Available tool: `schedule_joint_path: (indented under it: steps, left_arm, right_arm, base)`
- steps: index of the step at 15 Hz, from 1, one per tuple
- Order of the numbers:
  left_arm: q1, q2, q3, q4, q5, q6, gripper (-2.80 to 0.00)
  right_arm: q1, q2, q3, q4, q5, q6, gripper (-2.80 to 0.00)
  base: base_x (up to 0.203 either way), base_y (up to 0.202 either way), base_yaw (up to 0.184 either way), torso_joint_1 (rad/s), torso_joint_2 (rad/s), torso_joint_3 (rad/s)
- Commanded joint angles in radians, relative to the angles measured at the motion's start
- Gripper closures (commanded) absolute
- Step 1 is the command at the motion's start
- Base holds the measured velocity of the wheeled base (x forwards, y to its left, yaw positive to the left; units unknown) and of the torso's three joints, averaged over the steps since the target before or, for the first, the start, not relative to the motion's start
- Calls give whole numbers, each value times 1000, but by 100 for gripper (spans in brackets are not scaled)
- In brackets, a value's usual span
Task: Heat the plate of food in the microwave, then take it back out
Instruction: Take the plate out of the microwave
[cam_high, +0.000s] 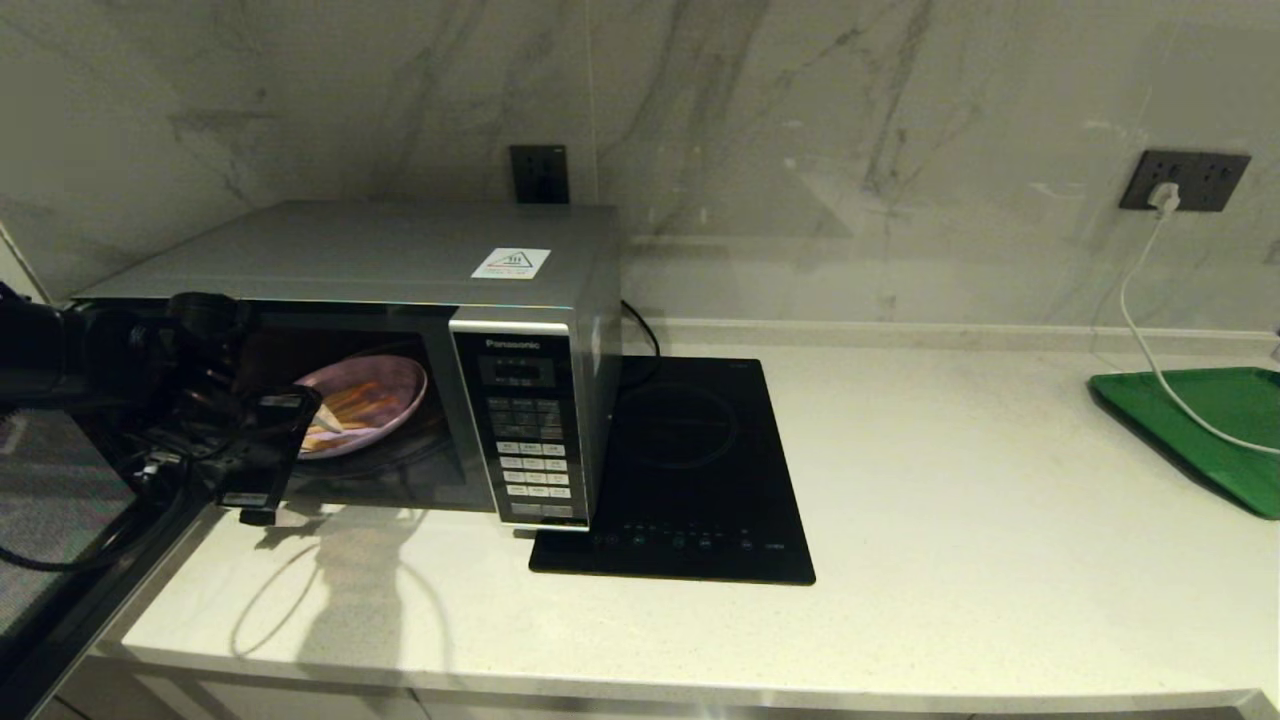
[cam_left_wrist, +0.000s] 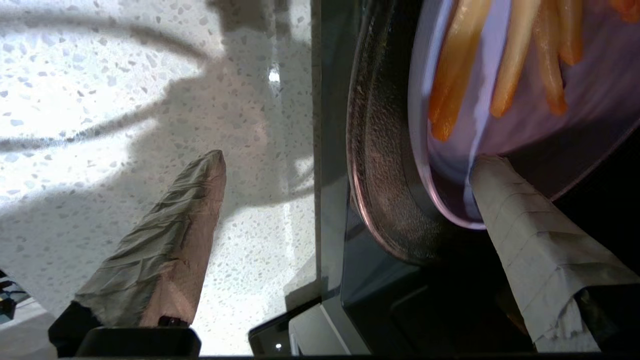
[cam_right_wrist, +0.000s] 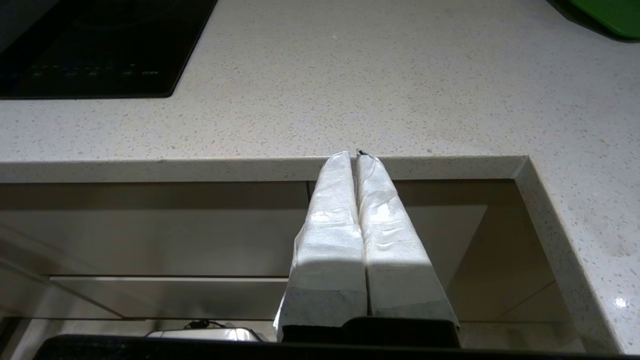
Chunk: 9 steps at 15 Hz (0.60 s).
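The large silver-grey Panasonic microwave (cam_high: 400, 330) with a button panel and a white triangle sticker on its top stands on the pale speckled stone counter (cam_high: 900, 560) at about nine o'clock of the head view, its cavity showing at the front. Inside the cavity, on the round glass turntable (cam_left_wrist: 380, 165), lies the round, flat pale lilac plate (cam_high: 385, 385) with a handful of thin orange-yellow fry-like sticks (cam_high: 350, 405) spread across it. The left gripper (cam_high: 275, 445) sits at the cavity's mouth, toward eight o'clock of the plate, with its tape-wrapped fingers spread wide apart. In the left wrist view one finger (cam_left_wrist: 530, 240) reaches in over the plate's rim (cam_left_wrist: 445, 200), its tip inside the plate, while the other finger (cam_left_wrist: 170, 240) stays outside over the counter; whether the inner tip actually touches the plate I cannot tell, and nothing is clamped between them. Just beside the microwave, at its three o'clock, lies the flat black glass induction hob (cam_high: 690, 470). Well apart, at three o'clock of the head view, a green rectangular tray (cam_high: 1210, 430) rests near the counter's edge with a white cable (cam_high: 1140, 320) trailing over it from a dark wall socket (cam_high: 1185, 180). The right gripper (cam_right_wrist: 356, 157) hangs parked higher than the counter's front edge, fingers pressed together, gripping nothing.
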<state>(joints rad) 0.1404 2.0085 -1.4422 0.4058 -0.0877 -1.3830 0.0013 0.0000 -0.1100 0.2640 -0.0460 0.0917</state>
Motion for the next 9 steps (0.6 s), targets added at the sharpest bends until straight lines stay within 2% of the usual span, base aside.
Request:
schedule_joint_path:
  steps: [1,9]
  left_arm:
    - [1,22,-6,2,0,-7,-280]
    - [2,32,8,11,3,-5,-280]
  right_arm:
    - [0,0,0,1,0,0,0]
    - [0,0,0,1,0,0,0]
  base:
    - [0,0,0,0,0,0]
    - [0,0,0,0,0,0]
